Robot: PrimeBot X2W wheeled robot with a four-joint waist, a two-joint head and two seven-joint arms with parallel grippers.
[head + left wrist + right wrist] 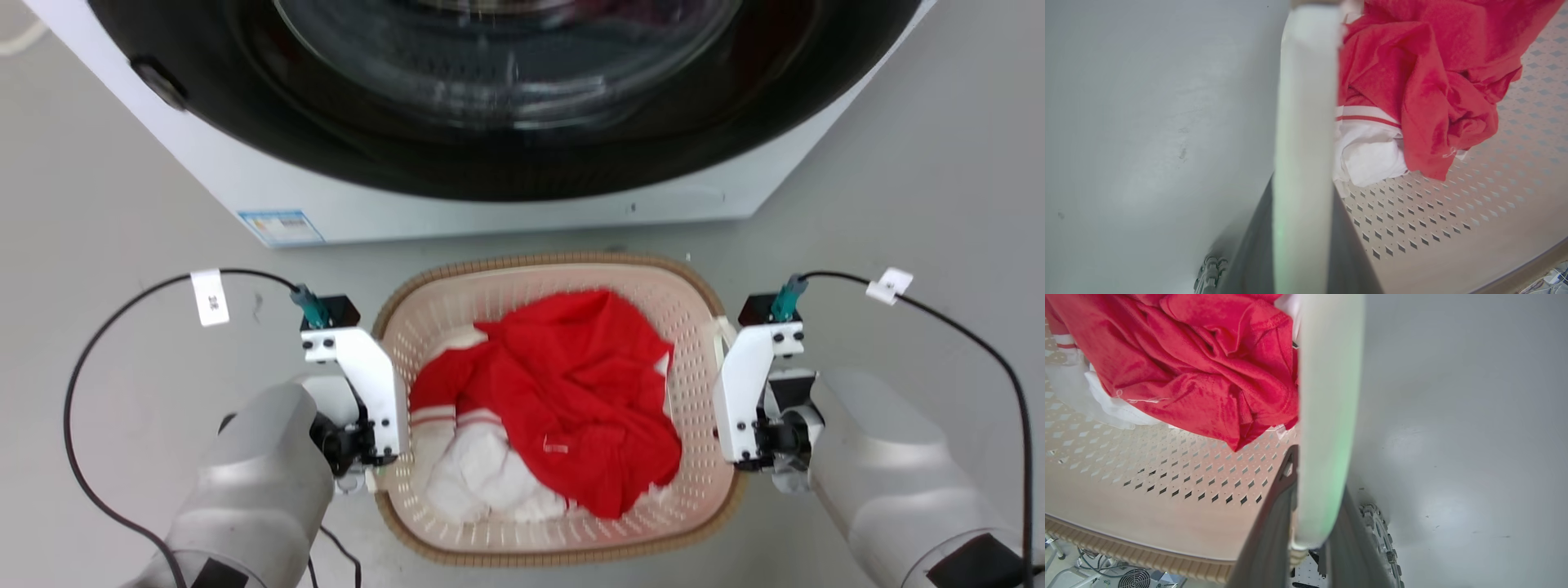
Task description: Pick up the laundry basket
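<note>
Two end effectors bracket the laundry basket (694, 327), which lies just on the near side of a washer (490, 204) with red clothing (571, 384) and white cloth (482, 474) heaped inside. The left end effector (1303, 196) pinches the left handle (1306, 102) between its dark fingers. The right end effector (1318, 473) clamps the right handle (1331, 396) likewise. Both grasps appear made and the lift seems to remain. Whether the basket has cleared the floor (122, 204) cannot be told.

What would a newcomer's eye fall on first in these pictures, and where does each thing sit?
A crumpled red garment over white cloth fills the middle of the cream perforated plastic laundry basket with its brown woven-look rim. Beyond it looms the white washer with its big dark round door. The left gripper and right gripper each clasp a white side handle of the basket.
</note>
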